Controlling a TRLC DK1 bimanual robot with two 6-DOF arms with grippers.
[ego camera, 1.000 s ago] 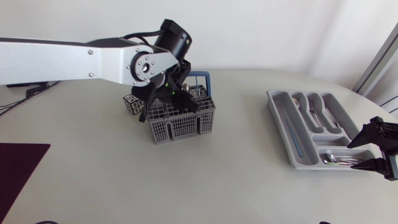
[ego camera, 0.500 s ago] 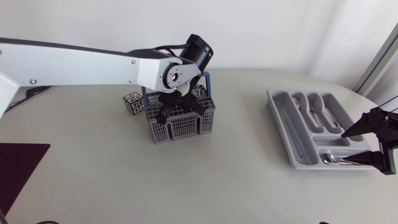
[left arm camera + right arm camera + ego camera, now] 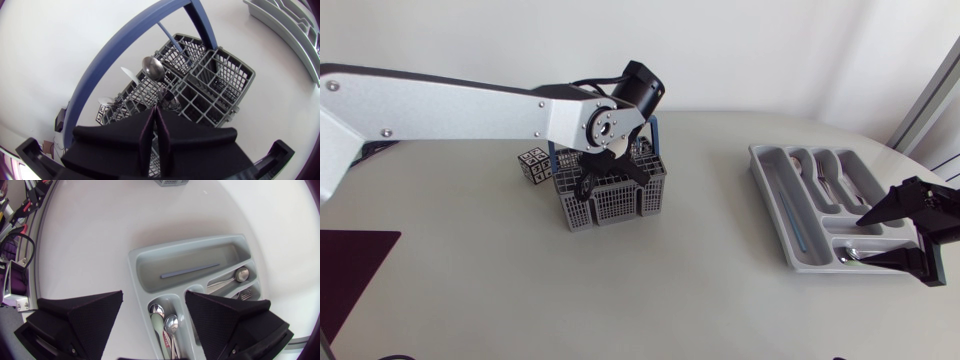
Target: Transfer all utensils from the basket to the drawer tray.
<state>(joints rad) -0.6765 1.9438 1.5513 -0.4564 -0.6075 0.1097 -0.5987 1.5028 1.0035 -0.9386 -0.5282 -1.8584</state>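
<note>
— Why plunge the left claw (image 3: pixel 156 107) into the cutlery basket (image 3: pixel 226 75)?
— Likely after a handle. Pressed together just short of a steel spoon (image 3: pixel 152 67); impossible to tell whether pinching anything.
— And the right claw (image 3: pixel 154 296)?
— Hangs spread apart over the drawer tray (image 3: pixel 190 260) at the bench's right edge, probably to receive.
— Basket's look?
— Grey mesh, blue hoop handle, near the bench's back edge, cutlery upright inside.

The drawer tray (image 3: pixel 770 180) lies at the basket's (image 3: pixel 610 205) three o'clock, well apart; a cube (image 3: pixel 533 165) sits at its ten o'clock; spoons (image 3: pixel 860 257) lie in the tray.
</note>
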